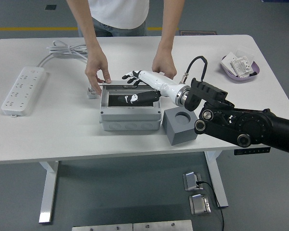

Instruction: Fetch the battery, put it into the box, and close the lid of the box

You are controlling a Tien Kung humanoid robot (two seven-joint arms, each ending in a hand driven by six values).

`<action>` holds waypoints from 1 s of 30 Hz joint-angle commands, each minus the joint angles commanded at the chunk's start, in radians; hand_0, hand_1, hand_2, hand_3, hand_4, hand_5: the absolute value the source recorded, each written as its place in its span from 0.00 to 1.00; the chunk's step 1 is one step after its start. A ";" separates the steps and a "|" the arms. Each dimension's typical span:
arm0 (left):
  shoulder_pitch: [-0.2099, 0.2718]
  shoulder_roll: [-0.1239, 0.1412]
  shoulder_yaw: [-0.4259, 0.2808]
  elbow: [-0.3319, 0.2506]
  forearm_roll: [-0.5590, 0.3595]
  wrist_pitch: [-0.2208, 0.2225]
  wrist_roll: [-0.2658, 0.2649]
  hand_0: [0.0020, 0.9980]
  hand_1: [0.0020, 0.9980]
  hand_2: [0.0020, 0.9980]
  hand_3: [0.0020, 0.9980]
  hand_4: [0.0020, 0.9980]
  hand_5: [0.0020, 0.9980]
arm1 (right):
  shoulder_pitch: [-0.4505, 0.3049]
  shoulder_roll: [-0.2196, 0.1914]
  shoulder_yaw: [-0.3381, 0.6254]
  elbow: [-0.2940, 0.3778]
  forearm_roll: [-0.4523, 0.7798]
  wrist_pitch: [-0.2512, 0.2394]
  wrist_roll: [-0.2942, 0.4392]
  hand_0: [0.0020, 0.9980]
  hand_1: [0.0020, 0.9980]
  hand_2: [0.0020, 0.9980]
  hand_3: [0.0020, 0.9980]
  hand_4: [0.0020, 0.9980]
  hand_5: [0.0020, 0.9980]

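head view over a white table (48, 130): the right hand (135, 77) lies flat, fingers stretched out and grasping nothing, palm down over an open grey box (130, 118), whose lid is still raised at the far edge. the hand covers part of the opening, so the battery cannot be made out; it is probably already inside, though that is a guess. a person at the far side holds the raised lid with one hand (98, 67) at the far left, the other hand (164, 65) at the far right just behind the robot's wrist. a grey block (181, 125) with a round, empty socket sits just beside the box at the right, likely the battery's holder. a power strip (23, 90) lies well apart at the left, and a purple tray (241, 72) of small packets at the far right. no left arm is in view. the lid has yet to be closed.
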 joint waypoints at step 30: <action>0.021 -0.023 0.044 0.004 -0.094 0.017 -0.019 0.64 0.65 0.56 0.53 0.37 0.00 | -0.483 -0.040 0.623 0.338 -0.342 -0.021 -0.008 0.79 0.71 0.78 0.86 0.87 0.71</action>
